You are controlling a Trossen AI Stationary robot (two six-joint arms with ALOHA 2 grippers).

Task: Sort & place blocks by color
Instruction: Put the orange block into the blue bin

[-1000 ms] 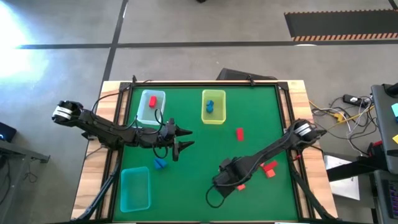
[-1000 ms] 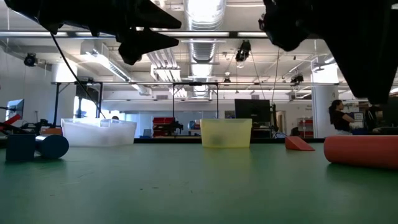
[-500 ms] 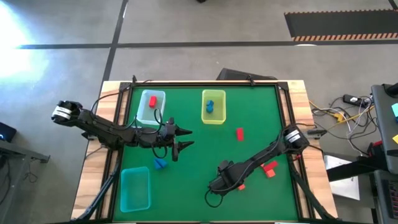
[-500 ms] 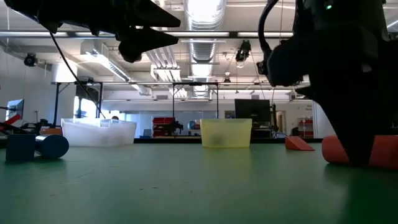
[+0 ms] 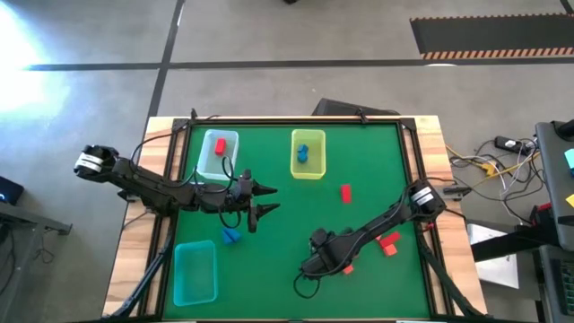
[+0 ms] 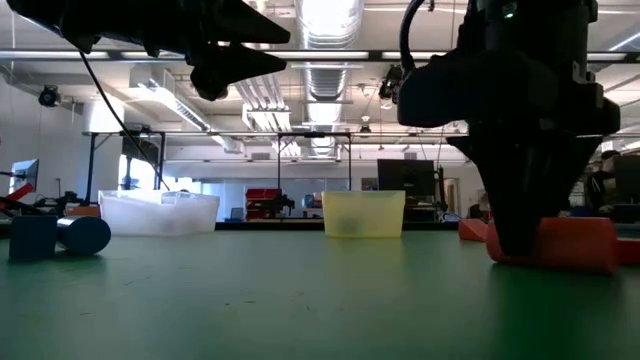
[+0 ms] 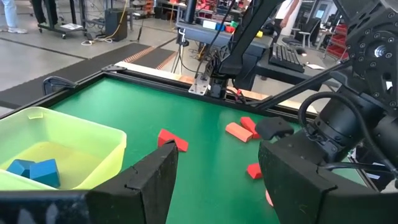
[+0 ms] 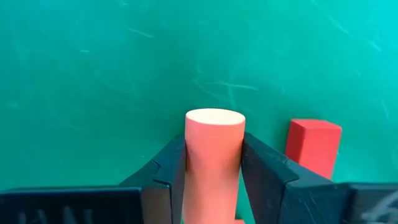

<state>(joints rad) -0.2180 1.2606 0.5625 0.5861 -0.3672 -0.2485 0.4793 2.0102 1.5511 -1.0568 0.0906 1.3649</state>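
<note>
Lower than a second ago, the right gripper point(image 8: 213, 180) now has its jaws squeezed on the orange-red block point(image 8: 214, 155) lying on the desk point(image 5: 278, 260), beside a red block point(image 8: 314, 146), so the round block could slip out when lifted, while the left gripper point(image 5: 267, 198) waits with jaws open.

Three trays point(image 5: 218, 154), four blue blocks point(image 5: 231, 236), six red blocks point(image 5: 346, 192).

Surface point(image 8: 93, 74): green mat, matt, faintly scratched; bare wood border point(image 5: 169, 152). Orange-red cylinder block point(image 8: 213, 155): smooth, matt. Yellow-green tray point(image 7: 81, 140): translucent glossy plastic. Right hand point(image 8: 213, 163) fingers point(image 8: 273, 177): dark matt plastic.
</note>
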